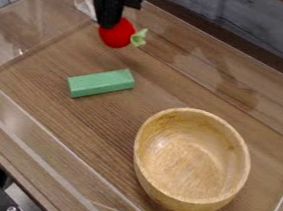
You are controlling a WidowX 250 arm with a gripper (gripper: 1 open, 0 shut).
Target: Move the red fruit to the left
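The small red fruit (115, 36) with a green leafy stem is clamped in the black gripper (109, 23), which is pointed straight down from above; the fruit is held at the far left of the wooden table (202, 82), just beyond the green rectangular block (100, 83); the round wooden bowl (192, 160) is set well apart from the block, to its near right.

No legible text, labels, brand marks, numbers or signs anywhere in view. Checked tabletop (216, 79), green block (100, 83), wooden bowl (192, 160), clear walls: all unmarked.
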